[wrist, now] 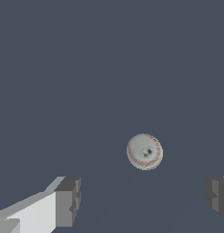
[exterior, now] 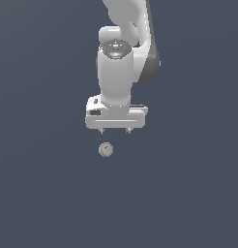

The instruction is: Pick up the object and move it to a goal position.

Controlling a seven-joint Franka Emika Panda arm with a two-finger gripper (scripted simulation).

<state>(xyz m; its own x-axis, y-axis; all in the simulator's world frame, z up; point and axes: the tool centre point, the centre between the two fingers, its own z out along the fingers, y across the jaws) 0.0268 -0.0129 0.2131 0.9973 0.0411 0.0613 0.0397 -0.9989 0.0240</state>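
Fingers [wrist: 66, 200] of my gripper [wrist: 143, 200] stand wide apart, ball [wrist: 145, 151] free beyond them; my wrist view shows its red stitching.

Exterior facing arm; wrist downward, close.

Not a home, kitchen or workshop: a bare simulated scene, rendered by computer. Shown by the flat, uniform slate-blue surface [exterior: 38, 193] filling both views edge to edge, with no texture, seams, walls or furnishings. Shown too by the smooth, plastic-looking white arm [exterior: 116, 72] with clean shading and simple blocky forms, and by the grey, box-like fingertips [wrist: 68, 200] of the hand [wrist: 141, 200] in the wrist view. Only one loose item, a small white ball [wrist: 145, 151] with red stitching, resembling a baseball, lit evenly against the plain ground.
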